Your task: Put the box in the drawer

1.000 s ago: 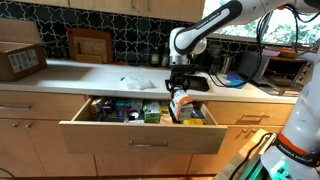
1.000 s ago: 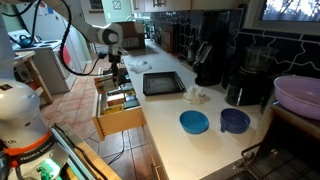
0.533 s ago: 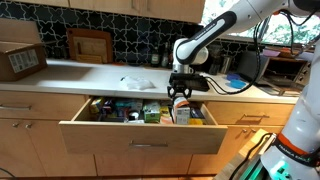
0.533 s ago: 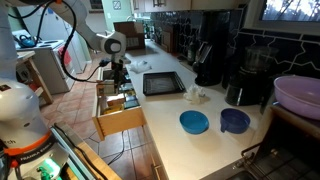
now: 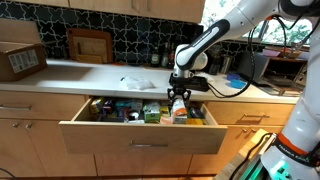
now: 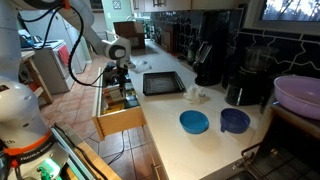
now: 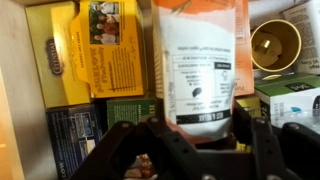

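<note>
Though it stands among a crowd of packets, the box (image 7: 197, 65) is easy to pick out: orange and white with a printed white panel, upright at the 3 o'clock end of the drawer (image 5: 140, 135) in an exterior view, where it shows as a pale orange block (image 5: 180, 111). From where I stand it looks like thin printed card, so I would guess it is light, stiff along its edges and soft across its broad faces. The glossy print may be a little slippery. A hard squeeze would likely dent it. The best hold, I think, is across its narrow width near the free upper end, since the lower part is hemmed in by neighbours.

The gripper (image 7: 198, 128) hangs right over it. In the wrist view the dark fingers (image 7: 150, 140) flank the near end of the box at 6 o'clock. The jaws look parted around the box and seem to hold it. In an exterior view the gripper (image 5: 178, 97) sits at the box top.

Around the box, yellow tea cartons (image 7: 115, 55) lie at 10 o'clock and a round tin (image 7: 275, 45) at 2 o'clock. Further out, a brown carton (image 5: 20, 60) rests on the counter (image 5: 90, 75) at 9 o'clock. Judging by this, the box is still being lowered into the drawer.
</note>
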{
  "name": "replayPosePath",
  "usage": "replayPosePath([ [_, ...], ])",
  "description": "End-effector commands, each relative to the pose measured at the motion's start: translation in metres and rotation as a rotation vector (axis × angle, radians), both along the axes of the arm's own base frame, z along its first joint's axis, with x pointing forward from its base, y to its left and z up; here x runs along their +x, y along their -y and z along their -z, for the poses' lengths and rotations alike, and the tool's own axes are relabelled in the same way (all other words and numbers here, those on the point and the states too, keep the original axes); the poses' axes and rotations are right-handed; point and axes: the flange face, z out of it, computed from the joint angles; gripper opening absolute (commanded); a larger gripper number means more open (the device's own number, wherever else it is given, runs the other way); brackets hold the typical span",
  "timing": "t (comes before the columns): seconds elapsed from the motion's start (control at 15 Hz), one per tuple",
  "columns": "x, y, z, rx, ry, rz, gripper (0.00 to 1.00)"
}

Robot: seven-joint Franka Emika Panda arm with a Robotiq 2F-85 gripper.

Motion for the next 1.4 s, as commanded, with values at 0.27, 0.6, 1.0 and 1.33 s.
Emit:
replayPosePath([
  [0.27,-0.0024,-0.0033,0.0178,0.015,-0.008,-0.021,0.58],
  [0.6,-0.0013,-0.0046,0.0199,0.01,0.007,-0.049,0.6],
  [1.0,0.0026,-0.0022,0.0204,-0.006,0.008,-0.064,1.0],
  [1.33,-0.0028,-0.0006,0.0164,-0.016,-0.017,-0.078,1.0],
])
